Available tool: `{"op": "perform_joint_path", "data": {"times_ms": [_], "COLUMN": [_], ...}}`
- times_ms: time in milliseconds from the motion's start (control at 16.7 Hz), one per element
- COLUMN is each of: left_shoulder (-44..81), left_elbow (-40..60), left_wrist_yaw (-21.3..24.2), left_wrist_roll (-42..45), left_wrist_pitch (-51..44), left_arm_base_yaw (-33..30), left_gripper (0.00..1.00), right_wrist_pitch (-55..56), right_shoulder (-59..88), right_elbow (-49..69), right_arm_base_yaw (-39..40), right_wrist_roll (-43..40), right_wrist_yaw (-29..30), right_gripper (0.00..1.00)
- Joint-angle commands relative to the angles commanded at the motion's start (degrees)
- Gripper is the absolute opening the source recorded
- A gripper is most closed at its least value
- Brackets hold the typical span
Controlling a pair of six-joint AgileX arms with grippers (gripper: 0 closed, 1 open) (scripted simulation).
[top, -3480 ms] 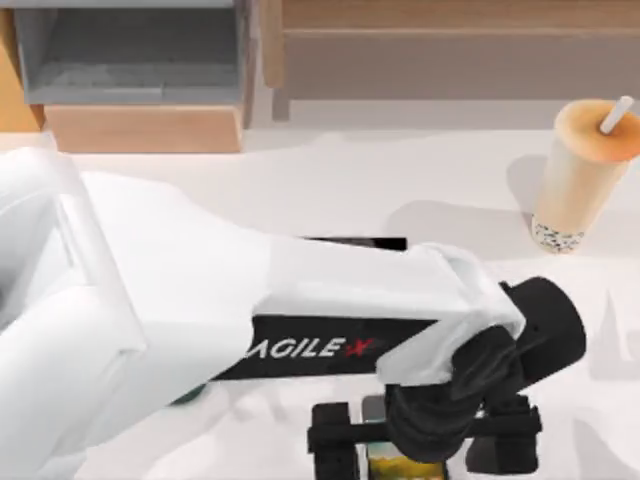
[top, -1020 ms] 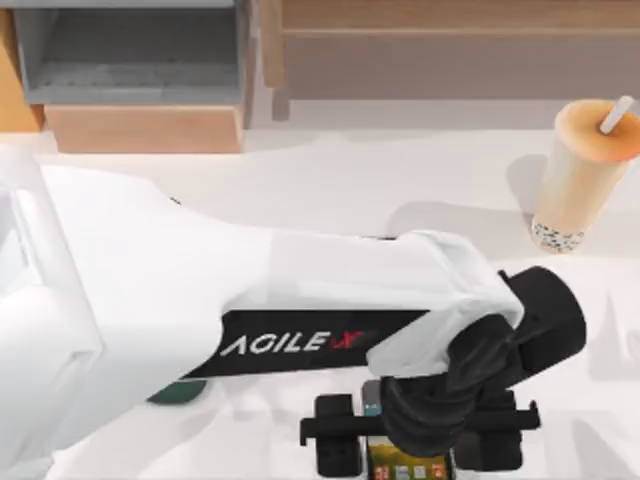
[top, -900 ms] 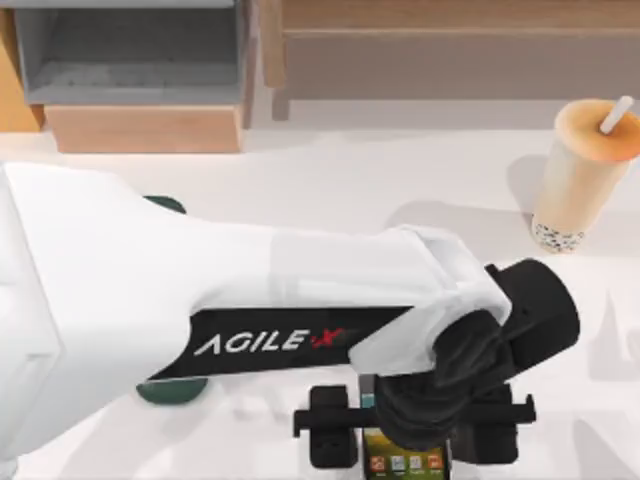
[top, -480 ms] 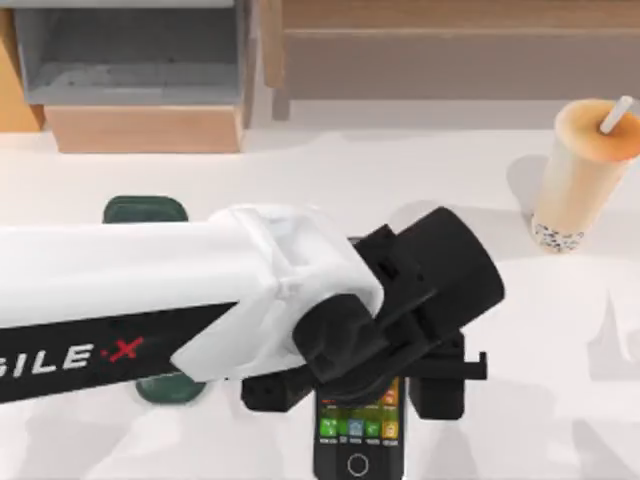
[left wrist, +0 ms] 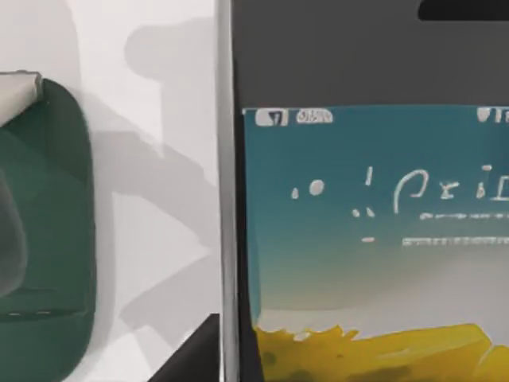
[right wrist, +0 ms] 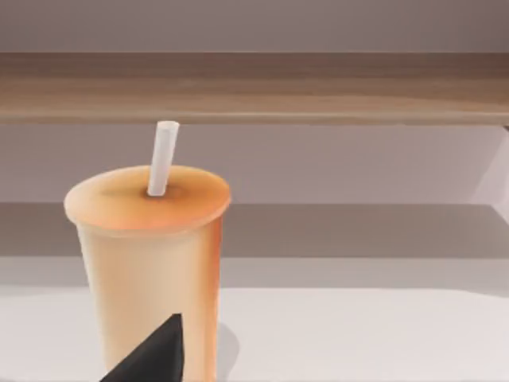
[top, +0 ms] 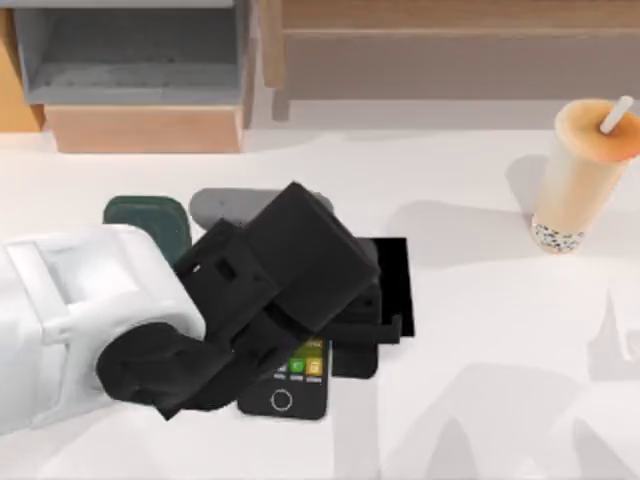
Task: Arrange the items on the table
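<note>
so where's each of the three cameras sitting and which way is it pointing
Top view: above the table, looking down on the left arm's gripper over the smartphone, the drink cup at the right.
Left wrist view: on the left arm, looking close at the smartphone screen beside a dark green object.
Right wrist view: low on the right arm, facing the drink cup and wooden shelf; a dark fingertip shows.
Shared: smartphone in top and left wrist views; cup in top and right wrist views.
</note>
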Motion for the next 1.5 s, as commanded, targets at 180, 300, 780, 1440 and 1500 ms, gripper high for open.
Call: {"op": "perform_joint_path", "data": {"times_ms": [180, 300, 780, 1440, 1500], "left_shoulder": [-6.54, -11.22, -32.33, -35.66, -36.61], "left_elbow": [-4.88, -7.73, -22.46, -21.89, -21.53], "left_wrist_yaw": [-3.94, -6.07, -17.83, -20.41, -21.06], "left_wrist_roll": [4.01, 6.48, 18.25, 20.83, 21.52], "left_wrist_pitch": [3.23, 5.38, 14.86, 14.49, 14.33], "left_arm_base_yaw": [1.16, 1.75, 5.07, 4.7, 4.57], "left_gripper": [0.0, 0.0, 0.0, 0.0, 0.0], "right_wrist_pitch": [0.0, 0.0, 0.0, 0.0, 0.0], "right_shoulder": [0.0, 0.0, 0.0, 0.0, 0.0], "right_elbow": [0.0, 0.0, 0.0, 0.0, 0.0], "right_arm_base_yaw": [0.0, 0.0, 0.0, 0.0, 0.0], "right_wrist_roll": [0.0, 0.0, 0.0, 0.0, 0.0], "right_wrist_yaw": [0.0, 0.0, 0.0, 0.0, 0.0], "right_gripper": [1.0, 1.0, 1.0, 1.0, 1.0]}}
